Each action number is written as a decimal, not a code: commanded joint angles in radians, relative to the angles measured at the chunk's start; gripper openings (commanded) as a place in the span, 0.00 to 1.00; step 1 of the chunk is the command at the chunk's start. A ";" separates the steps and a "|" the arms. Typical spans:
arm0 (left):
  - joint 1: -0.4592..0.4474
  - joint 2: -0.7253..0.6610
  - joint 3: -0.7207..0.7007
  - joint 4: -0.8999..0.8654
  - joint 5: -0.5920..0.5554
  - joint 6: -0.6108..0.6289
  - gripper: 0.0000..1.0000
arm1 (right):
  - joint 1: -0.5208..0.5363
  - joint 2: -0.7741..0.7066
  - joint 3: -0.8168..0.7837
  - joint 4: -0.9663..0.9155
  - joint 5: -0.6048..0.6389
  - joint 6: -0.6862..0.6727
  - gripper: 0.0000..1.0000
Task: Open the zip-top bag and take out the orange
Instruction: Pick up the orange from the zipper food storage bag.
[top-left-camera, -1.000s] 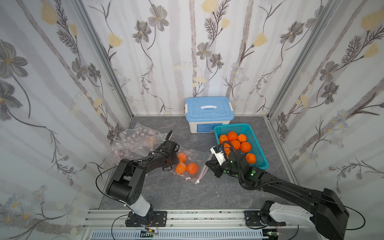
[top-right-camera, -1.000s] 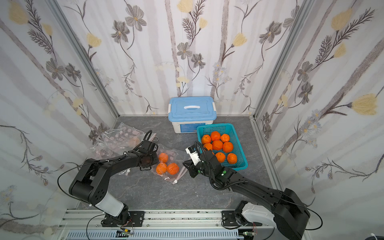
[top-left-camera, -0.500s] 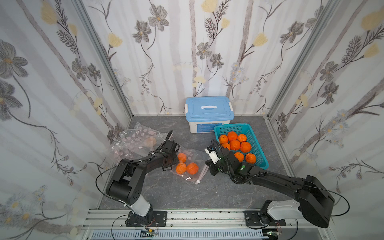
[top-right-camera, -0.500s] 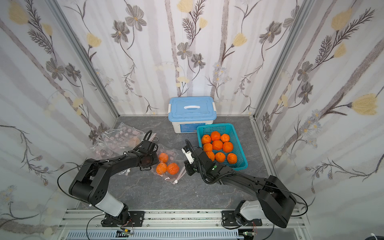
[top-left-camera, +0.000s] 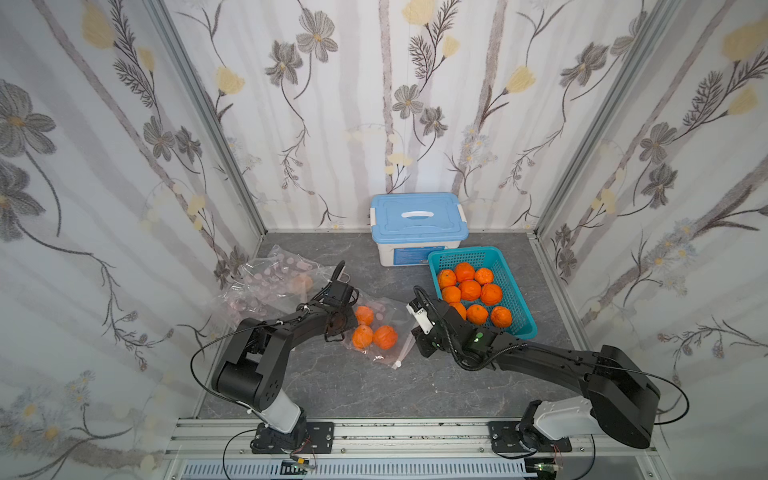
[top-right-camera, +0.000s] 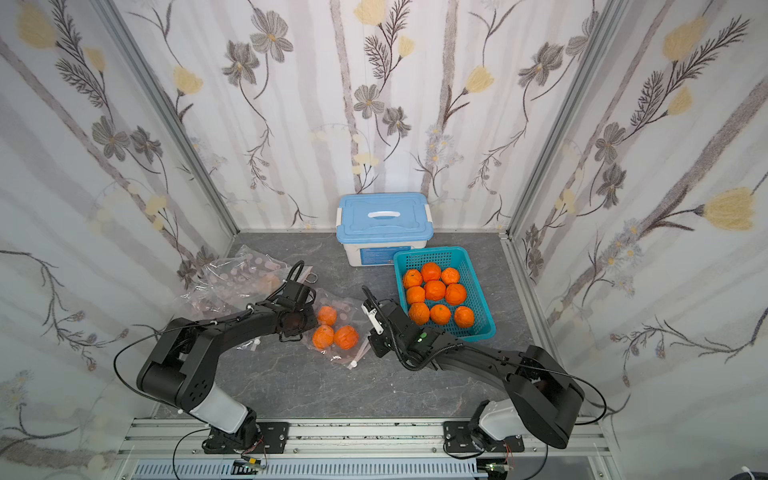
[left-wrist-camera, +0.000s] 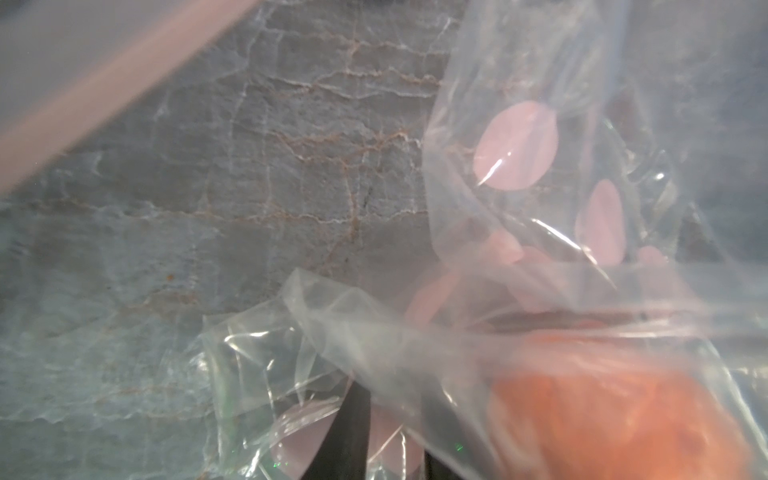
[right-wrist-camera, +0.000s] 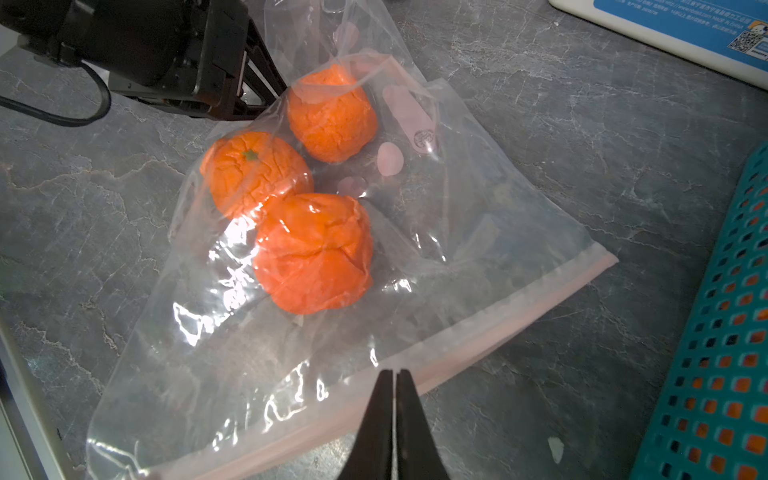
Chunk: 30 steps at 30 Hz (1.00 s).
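- Clear zip-top bag lies mid-surface, three oranges inside.
- Left gripper pinches the bag's closed end, beside the oranges.
- Right gripper, fingers together, tips at zip strip, apart from oranges.

The left arm reaches from its near-left base toward the far right, with the elbow raised and the forearm sloping down to a low wrist. The left gripper points down and to the right, its jaws narrowly apart with a fold of the zip-top bag pinched between them. The right arm stretches long and low from the near-right base toward the left. The right gripper faces the left one, its jaws pressed flat together.
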 joint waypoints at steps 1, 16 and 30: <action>-0.001 0.006 -0.005 -0.065 0.023 -0.010 0.25 | 0.004 0.010 -0.003 -0.022 0.045 0.004 0.08; -0.001 0.009 -0.008 -0.061 0.026 -0.010 0.25 | 0.022 0.127 0.023 0.072 -0.030 0.044 0.09; -0.002 0.016 -0.011 -0.054 0.033 -0.011 0.25 | 0.039 0.264 0.133 0.261 -0.164 0.035 0.57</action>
